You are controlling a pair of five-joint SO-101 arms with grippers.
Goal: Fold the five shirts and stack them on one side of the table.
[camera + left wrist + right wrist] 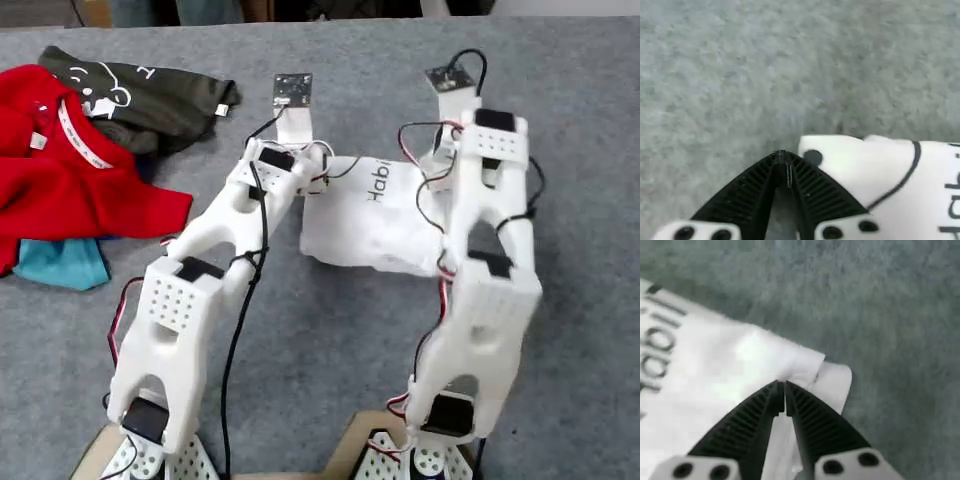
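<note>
Left gripper [783, 161] just beside the white folded cloth shirt [875, 175].
Its black ribbed fingers [747, 192] meet tip to tip above the grey felt tabletop [765, 65].

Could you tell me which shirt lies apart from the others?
The white shirt lies alone; the red shirt, dark shirt and blue shirt are heaped together.

Smooth cloth shirt [365, 225], fuzzy matt table [330, 330]

Grey felt-covered table [340, 340], evenly lit
</note>
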